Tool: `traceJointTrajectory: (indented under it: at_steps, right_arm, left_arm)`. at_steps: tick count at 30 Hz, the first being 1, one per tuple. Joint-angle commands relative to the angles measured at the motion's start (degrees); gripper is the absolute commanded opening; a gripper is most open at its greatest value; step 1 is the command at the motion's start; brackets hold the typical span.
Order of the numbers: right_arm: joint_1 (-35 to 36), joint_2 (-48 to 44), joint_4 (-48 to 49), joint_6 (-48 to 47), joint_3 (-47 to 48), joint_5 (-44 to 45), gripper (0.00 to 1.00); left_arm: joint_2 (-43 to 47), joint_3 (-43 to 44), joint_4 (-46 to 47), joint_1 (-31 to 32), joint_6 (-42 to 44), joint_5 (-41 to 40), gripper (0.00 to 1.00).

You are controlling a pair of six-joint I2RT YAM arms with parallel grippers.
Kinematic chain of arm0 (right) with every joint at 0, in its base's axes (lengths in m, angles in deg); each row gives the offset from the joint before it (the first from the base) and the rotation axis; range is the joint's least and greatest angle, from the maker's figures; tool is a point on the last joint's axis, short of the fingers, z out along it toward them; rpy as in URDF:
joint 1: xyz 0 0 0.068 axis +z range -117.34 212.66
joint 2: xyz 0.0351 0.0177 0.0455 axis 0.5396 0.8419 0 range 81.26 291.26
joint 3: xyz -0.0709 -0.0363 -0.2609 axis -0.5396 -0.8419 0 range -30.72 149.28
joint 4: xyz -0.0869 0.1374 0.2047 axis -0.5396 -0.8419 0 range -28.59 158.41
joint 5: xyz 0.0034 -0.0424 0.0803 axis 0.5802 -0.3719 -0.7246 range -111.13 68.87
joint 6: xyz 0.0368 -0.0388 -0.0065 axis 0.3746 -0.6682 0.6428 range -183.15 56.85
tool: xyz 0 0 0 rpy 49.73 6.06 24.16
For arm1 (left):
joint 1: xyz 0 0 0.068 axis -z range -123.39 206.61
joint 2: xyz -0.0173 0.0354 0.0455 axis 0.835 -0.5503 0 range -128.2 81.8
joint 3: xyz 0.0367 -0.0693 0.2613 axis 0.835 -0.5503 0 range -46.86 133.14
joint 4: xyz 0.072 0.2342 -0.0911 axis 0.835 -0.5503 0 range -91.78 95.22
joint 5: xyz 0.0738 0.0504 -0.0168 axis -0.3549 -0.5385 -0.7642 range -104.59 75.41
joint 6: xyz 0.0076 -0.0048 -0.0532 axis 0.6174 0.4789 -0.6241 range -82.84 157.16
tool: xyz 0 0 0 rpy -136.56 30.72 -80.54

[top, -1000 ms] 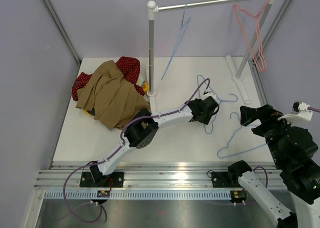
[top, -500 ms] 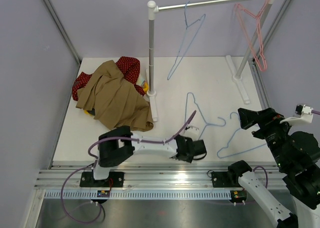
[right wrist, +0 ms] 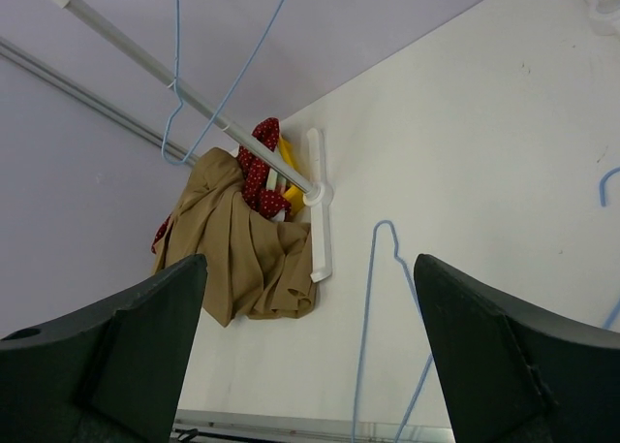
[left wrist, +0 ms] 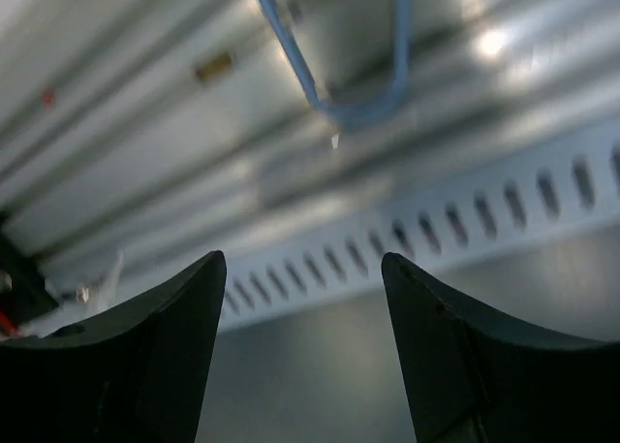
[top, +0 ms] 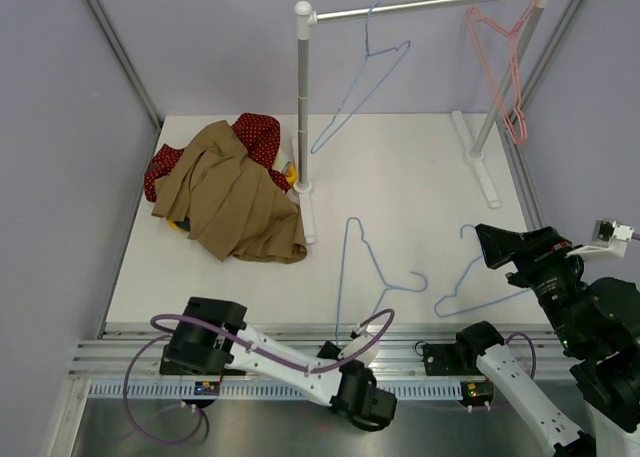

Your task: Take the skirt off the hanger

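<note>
The tan skirt (top: 228, 202) lies in a crumpled heap at about ten o'clock on the white worktop (top: 400, 177). It lies partly over a red spotted cloth (top: 258, 132) and just beside the foot of the rack's white post (top: 303, 107). Something yellow (top: 289, 172) peeks out between the cloth and the post, too small to make out, perhaps a clip. On the rack's bar (top: 420, 3) a blue hanger (top: 360, 99) hangs tilted at twelve o'clock, and a pink hanger (top: 518, 127) hangs at the one o'clock end. A second blue hanger (top: 343, 277) lies flat at six o'clock, reaching the worktop's near edge; a third blue hanger (top: 458, 284) lies at four o'clock.

The left arm (top: 290, 362) is folded low at six o'clock. Its left claw (left wrist: 302, 259) stands wide with nothing between the fingers, looking at the slotted rail (left wrist: 465, 220). The right claw (right wrist: 310, 261) hangs at four o'clock, spread wide and empty, facing the skirt
</note>
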Motion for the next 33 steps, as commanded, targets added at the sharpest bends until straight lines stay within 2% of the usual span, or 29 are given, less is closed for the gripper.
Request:
traceJointTrajectory:
  at_steps: [1, 4, 10, 16, 19, 25, 33]
  right_arm:
    - [-0.2, 0.1, 1.3, 1.9, -0.5, -2.3, 0.95]
    - [-0.3, 0.7, 1.0, 1.1, 0.1, -2.0, 0.95]
    - [-0.2, 1.2, 0.8, -0.1, 0.8, -1.6, 0.96]
    - [-0.2, 1.9, 0.5, -2.3, 2.1, -0.3, 0.97]
    - [-0.3, 1.9, 0.4, -3.3, 2.5, 0.6, 0.97]
    - [-0.2, 2.1, 0.1, -3.9, 2.5, 1.2, 0.98]
    - [-0.2, 1.9, 0.1, -4.0, 1.4, 1.9, 0.98]
  left_arm:
    - [-0.6, 7.1, -13.8, 0.6, -1.0, 6.1, 0.69]
    - [-1.8, 13.9, -14.7, -0.8, 2.5, 1.9, 0.68]
    - [-2.8, 21.5, -12.5, -6.5, 14.5, -4.8, 0.68]
    - [2.2, 12.9, 4.8, -13.8, 23.1, -3.0, 0.65]
    - [2.2, 9.1, 10.2, -16.2, 26.1, -2.0, 0.63]
    - [-0.6, 5.8, 17.4, -18.0, 28.5, 0.4, 0.61]
    - [-3.3, 5.1, 21.9, -17.8, 27.6, 3.1, 0.58]
